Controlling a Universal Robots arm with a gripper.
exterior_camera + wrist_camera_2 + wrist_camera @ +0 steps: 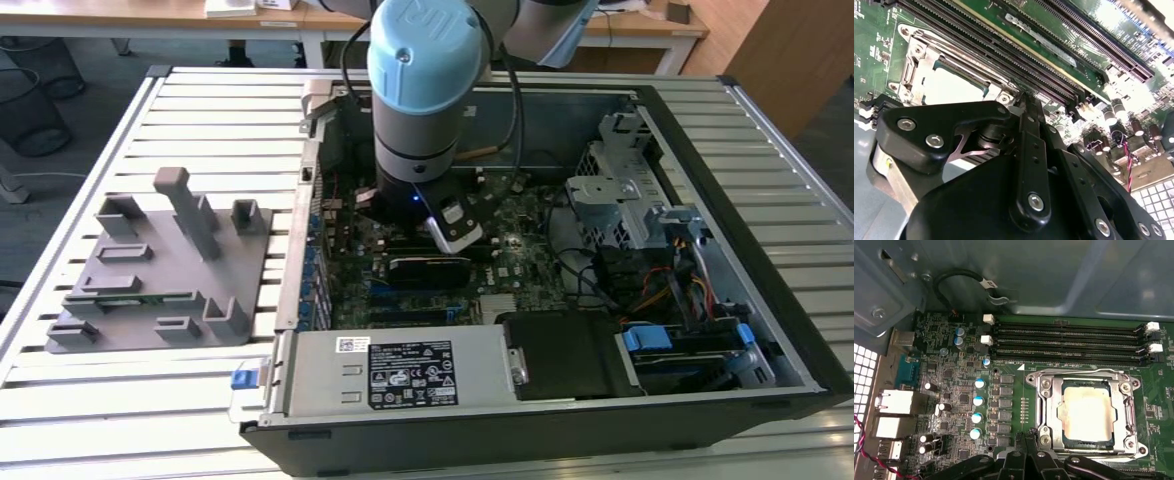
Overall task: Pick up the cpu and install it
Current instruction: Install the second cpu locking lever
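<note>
The cpu (1089,412), a flat square chip with a pale metal lid, lies inside the metal socket frame (1045,405) on the green motherboard. In the second wrist view the cpu (949,87) sits just beyond the fingertips. My gripper (1029,436) hovers beside the socket's edge, apart from the chip, with its black fingers pressed together and nothing between them. That closed tip (1023,99) shows the same in the second wrist view. In the exterior view the gripper (451,232) reaches down into the open computer case (747,150), and the arm covers the socket.
Long black memory slots (1069,342) run beside the socket. Capacitors (976,400) and rear ports (896,402) crowd the board. A grey fixture plate (154,270) with blocks lies at the exterior view's left. A power supply (400,370) and drive cage (627,190) fill the case.
</note>
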